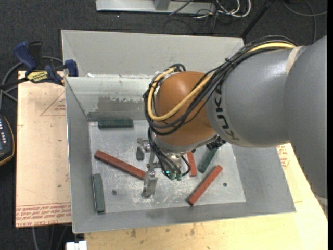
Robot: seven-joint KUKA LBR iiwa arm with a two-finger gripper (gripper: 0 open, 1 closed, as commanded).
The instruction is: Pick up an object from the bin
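— Grey arm [270,98] sits closest, coming in over the right edge of the bin [156,51], its orange wrist cover [179,105] above the middle of the floor. How is the claw?

— Released. The gripper [145,170] is down at the floor, a little front of centre, with its fingers [150,185] spread apart.

— Round anything?

— The right end of a long red bar [118,164] lies between them; whether a finger touches it I cannot tell. That bar slants away toward the left wall.

— And the rest?

— One dark green bar [115,123] lies along the back wall and a second green bar [98,192] by the front left corner. A second red bar [204,184] lies toward the front right corner. Between it and the gripper are a short red piece [192,164] and a dark green piece [206,159].
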